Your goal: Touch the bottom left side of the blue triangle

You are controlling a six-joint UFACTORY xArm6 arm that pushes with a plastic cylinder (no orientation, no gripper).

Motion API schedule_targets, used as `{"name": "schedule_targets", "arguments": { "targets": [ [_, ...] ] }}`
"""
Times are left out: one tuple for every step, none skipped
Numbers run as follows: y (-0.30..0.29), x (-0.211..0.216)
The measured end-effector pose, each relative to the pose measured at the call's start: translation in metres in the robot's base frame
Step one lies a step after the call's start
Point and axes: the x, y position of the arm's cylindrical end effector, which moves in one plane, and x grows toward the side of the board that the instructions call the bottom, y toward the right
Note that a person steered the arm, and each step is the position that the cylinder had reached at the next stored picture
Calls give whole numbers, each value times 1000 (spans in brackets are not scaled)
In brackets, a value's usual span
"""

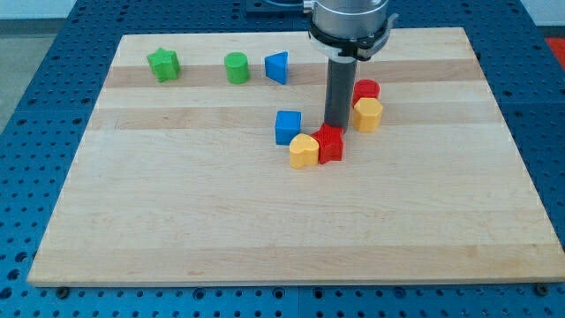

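Observation:
The blue triangle [277, 67] lies near the view's top, right of centre-left. My tip [335, 125] stands well below and to the right of it, just above the red block [329, 143] and apparently touching its top edge. A yellow block [304, 152] sits against the red block's left. A blue cube [288, 127] lies left of my tip. A red cylinder [366, 90] and a yellow block [367, 114] lie right of my tip.
A green cylinder [236, 68] sits just left of the blue triangle. A green star-shaped block [163, 65] lies further left. The wooden board [177, 221] rests on a blue perforated table [35, 132].

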Motion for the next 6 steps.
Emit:
{"name": "schedule_targets", "arguments": {
  "targets": [
    [-26,-32],
    [-39,-44],
    [-59,-42],
    [-90,-29],
    [-113,-34],
    [-112,-80]
  ]
}}
